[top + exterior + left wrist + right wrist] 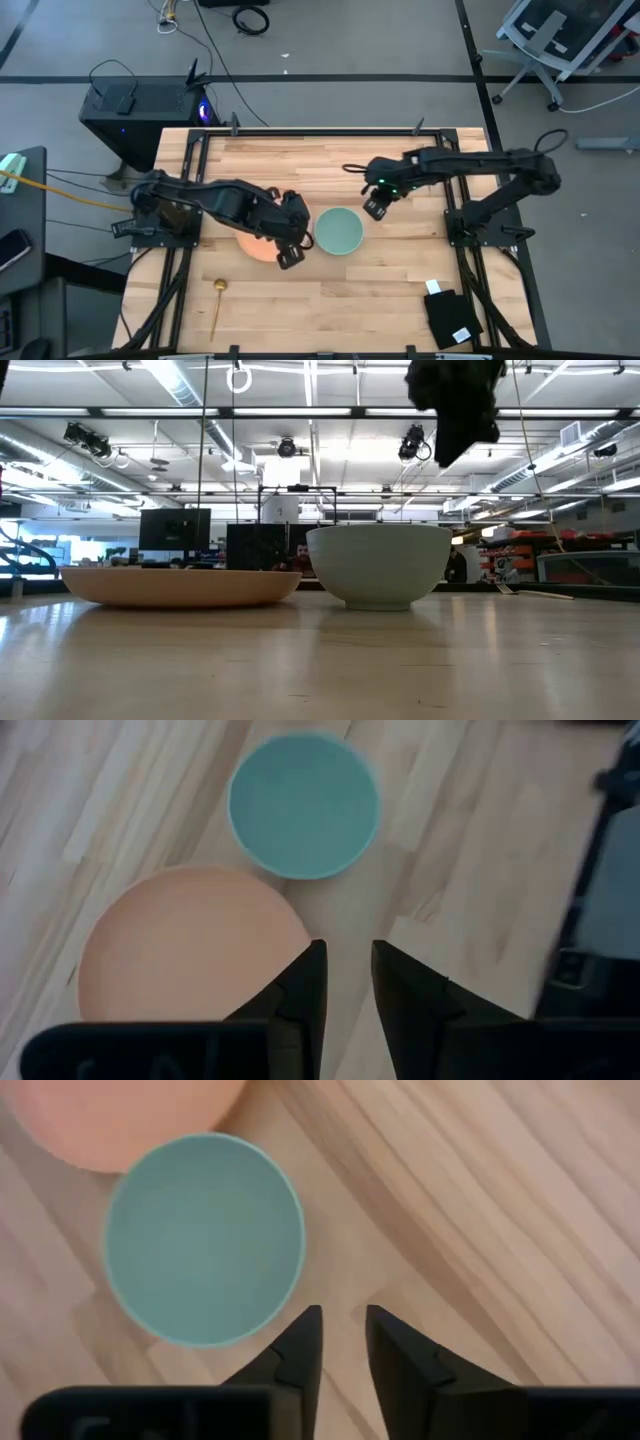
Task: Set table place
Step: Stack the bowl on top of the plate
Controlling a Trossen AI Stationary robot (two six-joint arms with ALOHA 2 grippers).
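The surface [400,300] has much free wood at the front centre and along the far edge. The plate [255,245] and the bowl [339,230] stand near the middle, just beside each other; if they touch, I cannot tell. The spoon [216,305] lies alone near the front left corner, its long axis going front to back, the round head toward the far side. A black pouch [452,318] lies at the front right corner.

The left pincer [291,252] hangs over the plate's right rim, its fingers [300,995] close together with a narrow gap, holding nothing. The right pincer [376,207] hangs just right of the bowl, also nearly closed and empty.
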